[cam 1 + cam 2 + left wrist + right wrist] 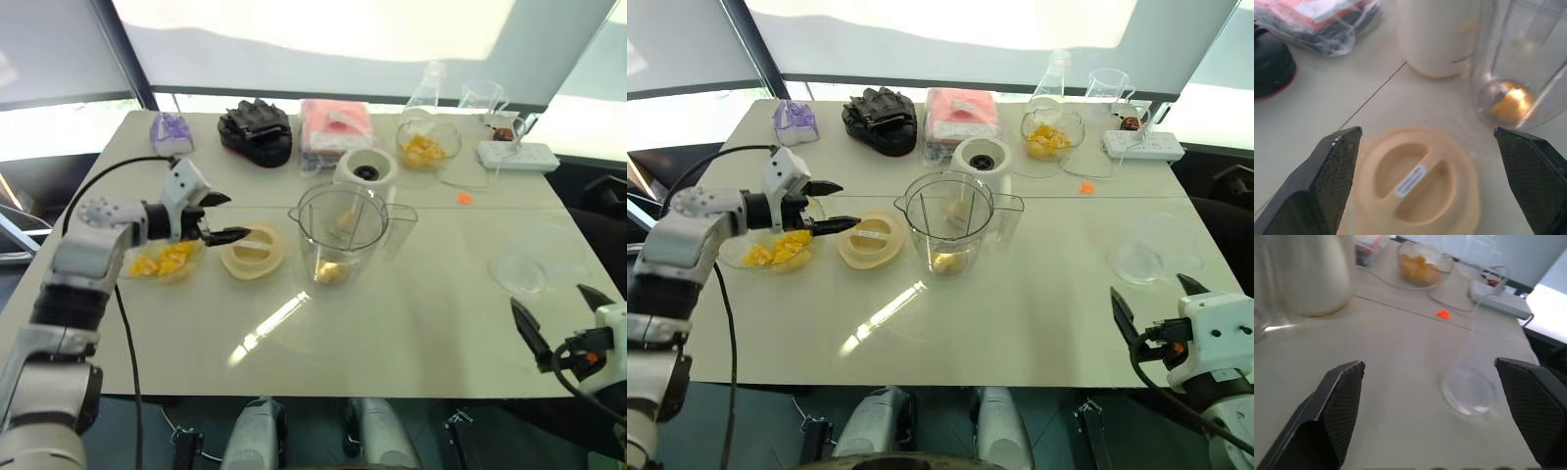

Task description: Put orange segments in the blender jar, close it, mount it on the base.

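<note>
Left wrist view: white label [1410, 181] on lid [1457, 193], left pincer [1425, 133] wide apart

Lab-like table [411, 323] — glass flask [428, 83], beaker [482, 95], power strip [517, 155].

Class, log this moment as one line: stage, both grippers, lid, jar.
stage: lid not yet fitted | left gripper: open, at lid | right gripper: open, empty | blender jar: uncovered, orange segments inside, off base

beige table [411, 333]; bright windows [323, 29] behind; dark window post [122, 49]; sunlit glare patch
</note>
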### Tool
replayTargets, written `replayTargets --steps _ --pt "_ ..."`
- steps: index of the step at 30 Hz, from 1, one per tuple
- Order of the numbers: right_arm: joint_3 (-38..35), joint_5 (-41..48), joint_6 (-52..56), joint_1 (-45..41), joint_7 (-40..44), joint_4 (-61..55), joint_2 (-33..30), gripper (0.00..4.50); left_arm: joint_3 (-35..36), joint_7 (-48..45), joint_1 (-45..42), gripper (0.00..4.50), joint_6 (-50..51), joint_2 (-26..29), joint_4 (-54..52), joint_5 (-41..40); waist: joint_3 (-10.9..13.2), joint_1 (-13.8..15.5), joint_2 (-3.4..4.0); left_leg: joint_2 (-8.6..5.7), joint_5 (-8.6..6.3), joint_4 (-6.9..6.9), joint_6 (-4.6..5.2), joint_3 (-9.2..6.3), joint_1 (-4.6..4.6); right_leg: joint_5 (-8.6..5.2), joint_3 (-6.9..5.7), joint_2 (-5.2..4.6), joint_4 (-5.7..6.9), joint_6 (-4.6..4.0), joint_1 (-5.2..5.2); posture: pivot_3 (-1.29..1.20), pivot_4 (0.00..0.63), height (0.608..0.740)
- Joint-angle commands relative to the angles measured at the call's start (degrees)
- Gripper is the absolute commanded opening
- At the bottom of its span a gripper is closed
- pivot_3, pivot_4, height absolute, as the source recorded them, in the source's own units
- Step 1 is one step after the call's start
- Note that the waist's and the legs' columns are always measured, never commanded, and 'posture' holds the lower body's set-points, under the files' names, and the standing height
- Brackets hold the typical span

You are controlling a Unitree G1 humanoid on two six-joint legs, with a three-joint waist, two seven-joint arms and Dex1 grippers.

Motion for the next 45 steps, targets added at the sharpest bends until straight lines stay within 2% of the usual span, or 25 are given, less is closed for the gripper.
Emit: replayTargets --steps 1,5,11,17,20,22,31,34,39,41,45 --pt "-1.8 6.2 3.7 0.8 0.8 -5.2 -1.7 4.47 -4.5 -4.5 -8.5 4.5 -13.7 -2.5 14.7 8.2 0.0 0.1 -0.03 -0.02 -0.01 0.0 0.01 0.02 -0.06 0.01 0.01 -0.01 -0.06 -0.01 -0.01 0.0 0.15 0.74" --pt "0.1 9.3 5.5 -1.4 -0.8 -6.0 -4.5 4.47 -9.7 -6.5 -17.8 4.5 -27.1 -7.1 31.6 16.9 0.0 0.2 -0.28 -0.1 -0.24 0.01 0.4 0.08 -0.25 0.04 0.02 -0.06 -0.31 -0.05 0.0 0.0 0.15 0.74" --pt "4.7 20.6 3.9 -2.1 -3.6 -6.0 -12.0 4.47 -15.6 -7.4 -25.1 4.5 -37.2 -11.2 44.5 27.2 0.1 0.1 -0.6 -0.15 -0.45 0.02 0.77 0.14 -0.33 0.06 0.04 -0.07 -0.42 0.18 -0.03 0.0 0.15 0.74" --pt "9.0 27.7 0.7 -1.1 -9.2 -6.0 -18.5 4.47 -17.6 -6.4 -27.3 4.5 -37.7 -13.4 49.3 33.2 0.1 0.2 -0.67 -0.13 -0.46 0.02 0.78 0.08 -0.3 0.03 0.01 -0.06 -0.36 0.16 -0.01 0.0 0.15 0.74" --pt "13.2 31.5 -2.2 -3.7 -12.5 -6.0 -21.4 4.47 -16.9 -7.1 -27.7 4.5 -33.7 -15.3 51.1 34.2 0.0 0.2 -0.77 -0.12 -0.46 0.06 0.78 0.08 -0.28 0.01 0.02 -0.07 -0.35 0.12 0.02 0.0 0.15 0.74" --pt "15.4 31.7 -2.6 -5.1 -14.5 -6.0 -22.6 4.47 -16.2 -9.0 -27.8 4.5 -32.9 -16.6 51.7 34.5 0.0 0.2 -0.84 -0.12 -0.46 0.15 0.78 0.09 -0.25 0.02 0.02 -0.08 -0.32 0.11 0.07 0.0 0.15 0.74" --pt "20.5 28.9 -0.9 -10.3 -19.3 -6.0 -23.7 4.47 -17.5 -3.8 -27.5 4.5 -27.3 -20.9 53.2 39.2 -0.1 0.3 -0.98 -0.13 -0.46 0.18 0.79 0.06 -0.16 0.09 0.02 -0.08 -0.3 0.25 0.19 0.0 0.15 0.74" --pt "20.9 28.2 -0.9 -11.0 -20.5 -6.0 -23.4 4.5 -18.0 -3.9 -26.9 3.61 -26.4 -21.4 53.5 40.5 -0.1 0.2 -0.99 -0.12 -0.46 0.19 0.79 0.05 -0.06 0.03 0.02 -0.09 -0.28 0.14 0.29 0.0 0.15 0.74" --pt "20.6 26.6 -0.4 -11.0 -21.4 -6.0 -22.9 4.5 -17.5 -3.5 -26.3 1.11 -25.8 -21.8 53.6 41.6 -0.1 0.2 -1.0 -0.12 -0.46 0.2 0.79 0.04 -0.03 0.03 0.02 -0.08 -0.23 0.11 0.31 0.0 0.15 0.74" --pt "20.3 26.1 0.0 -11.0 -21.2 -6.0 -22.5 4.5 -17.2 -2.7 -26.1 0.23 -25.6 -21.9 53.6 41.7 -0.3 0.3 -0.96 -0.11 -0.46 0.21 0.79 0.04 0.03 0.02 0.02 -0.09 -0.23 0.11 0.37 0.0 0.15 0.74" --pt "20.3 24.9 1.5 -12.1 -20.5 -5.7 -21.1 4.5 -16.0 -3.1 -26.6 0.23 -26.6 -21.5 53.4 41.1 -0.3 0.2 -0.98 -0.1 -0.46 0.29 0.79 0.04 0.03 0.03 0.02 -0.09 -0.21 0.09 0.4 0.0 0.15 0.74"
